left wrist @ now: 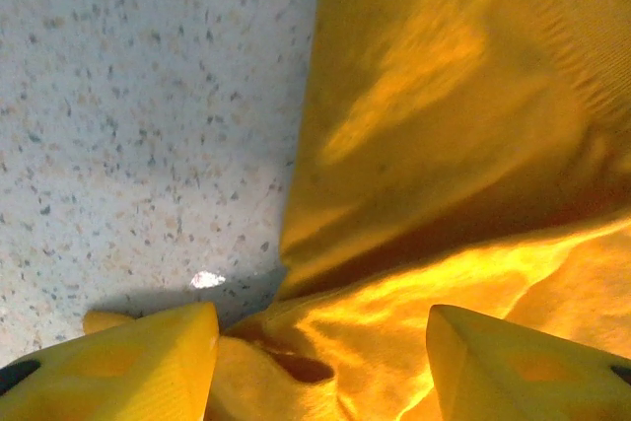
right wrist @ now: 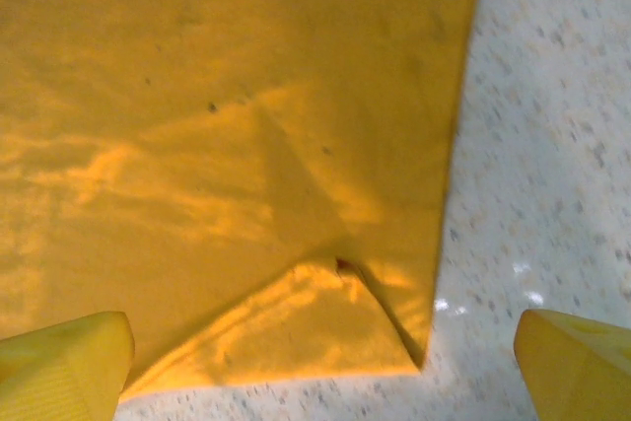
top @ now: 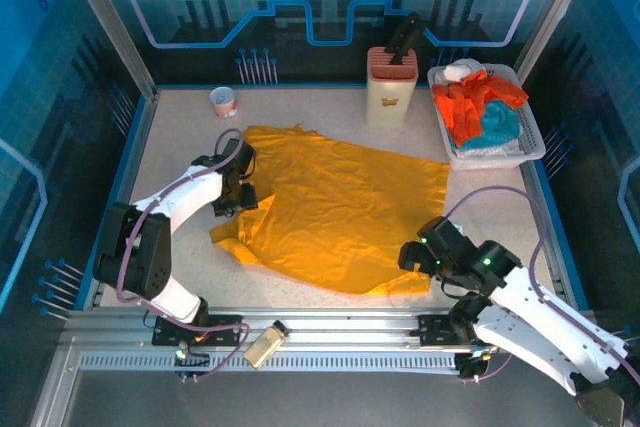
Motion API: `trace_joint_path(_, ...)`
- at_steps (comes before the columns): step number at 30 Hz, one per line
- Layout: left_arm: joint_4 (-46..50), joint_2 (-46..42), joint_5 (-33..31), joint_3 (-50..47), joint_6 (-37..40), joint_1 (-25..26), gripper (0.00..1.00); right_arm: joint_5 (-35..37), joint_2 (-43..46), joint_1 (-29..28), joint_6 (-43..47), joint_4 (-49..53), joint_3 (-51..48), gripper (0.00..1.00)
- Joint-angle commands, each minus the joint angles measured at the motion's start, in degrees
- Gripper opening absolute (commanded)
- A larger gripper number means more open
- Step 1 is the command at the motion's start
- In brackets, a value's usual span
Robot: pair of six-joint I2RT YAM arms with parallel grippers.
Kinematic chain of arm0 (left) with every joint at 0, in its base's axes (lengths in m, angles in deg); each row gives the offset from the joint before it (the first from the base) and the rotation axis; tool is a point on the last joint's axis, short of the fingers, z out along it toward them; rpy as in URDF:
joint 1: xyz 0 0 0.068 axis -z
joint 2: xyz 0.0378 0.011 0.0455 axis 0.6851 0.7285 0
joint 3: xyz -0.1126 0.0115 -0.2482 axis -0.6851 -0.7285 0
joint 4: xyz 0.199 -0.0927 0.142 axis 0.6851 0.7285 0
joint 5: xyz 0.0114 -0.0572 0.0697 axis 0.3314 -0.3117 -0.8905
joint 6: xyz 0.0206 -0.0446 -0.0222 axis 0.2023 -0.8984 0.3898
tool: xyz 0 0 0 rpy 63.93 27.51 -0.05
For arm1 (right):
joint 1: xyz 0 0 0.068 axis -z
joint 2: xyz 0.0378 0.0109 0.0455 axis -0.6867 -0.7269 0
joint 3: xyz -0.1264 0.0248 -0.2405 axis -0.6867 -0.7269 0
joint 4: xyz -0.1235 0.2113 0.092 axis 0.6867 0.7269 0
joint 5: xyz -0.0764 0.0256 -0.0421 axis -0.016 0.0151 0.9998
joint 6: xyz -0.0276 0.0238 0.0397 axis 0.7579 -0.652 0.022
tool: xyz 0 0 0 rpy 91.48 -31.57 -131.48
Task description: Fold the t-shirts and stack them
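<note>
As right gripper [right wrist: 320,372] gapes, yellow t-shirt [right wrist: 246,145] corner lies between.

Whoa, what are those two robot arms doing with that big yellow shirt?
They are working on a golden-yellow t-shirt spread on the table. The left arm's fingers sit either side of a bunched fold at the shirt's left edge; whether they pinch it is unclear. The right arm's fingers are wide open over a turned-over corner at the shirt's near right. An orange-red shirt and a teal shirt lie heaped in a white basket at the back right.
</note>
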Motion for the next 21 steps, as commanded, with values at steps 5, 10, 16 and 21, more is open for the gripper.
trace_joint_path(5,-1.1,-4.0,3.6,-5.1,-2.6,-0.4,0.59,-9.4,-16.0,12.4,12.8,-23.0,3.5,1.00)
trace_joint_path(10,-1.5,-1.8,2.1,0.7,0.1,-0.5,0.57,-12.6,-28.7,19.0,15.6,-28.9,6.8,0.98)
trace_joint_path(16,-1.1,4.0,2.0,8.4,2.2,-0.4,0.52,-18.7,-41.8,23.7,18.6,-30.6,13.9,0.98)
trace_joint_path(21,-3.4,7.7,7.5,11.2,4.0,0.9,0.49,-19.2,-48.5,25.7,19.2,-30.9,16.6,0.96)
